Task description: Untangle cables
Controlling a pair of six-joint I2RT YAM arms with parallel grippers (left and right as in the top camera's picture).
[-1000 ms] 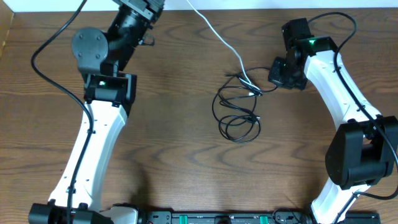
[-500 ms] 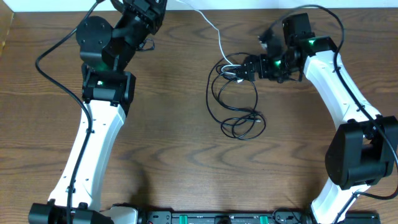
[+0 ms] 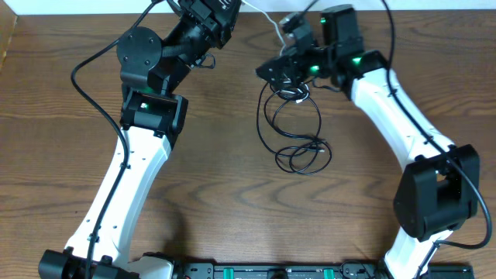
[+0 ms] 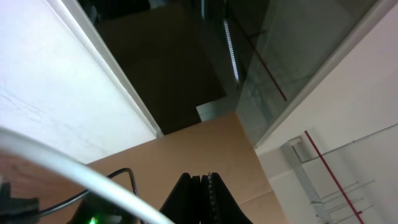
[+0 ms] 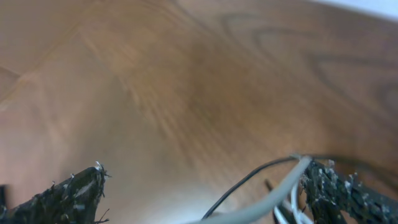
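Note:
The black cables (image 3: pixel 288 124) lie in tangled loops mid-table, with a smaller coil (image 3: pixel 304 159) at their near end. A white cable (image 3: pixel 267 25) runs from the far edge down into the tangle's top. My right gripper (image 3: pixel 285 66) hovers open over that top. In the right wrist view its fingertips (image 5: pixel 84 186) stand wide apart, and the white cable (image 5: pixel 273 193) and a black cable (image 5: pixel 249 180) cross the gap close to the right finger. My left gripper (image 3: pixel 221 12) is at the far edge, shut (image 4: pixel 200 186). The white cable (image 4: pixel 68 168) passes beside its fingers, not visibly between the tips.
Brown wooden table (image 3: pixel 217 194). A black rail with green parts (image 3: pixel 279 271) runs along the near edge. The thick black arm wire (image 3: pixel 85 62) loops left of the left arm. A white wall strip borders the table's far edge.
The right gripper opened and swung left toward the far edge, ending over the tangle's top. The black loops were drawn left and spread. The left arm moved right along the far edge.

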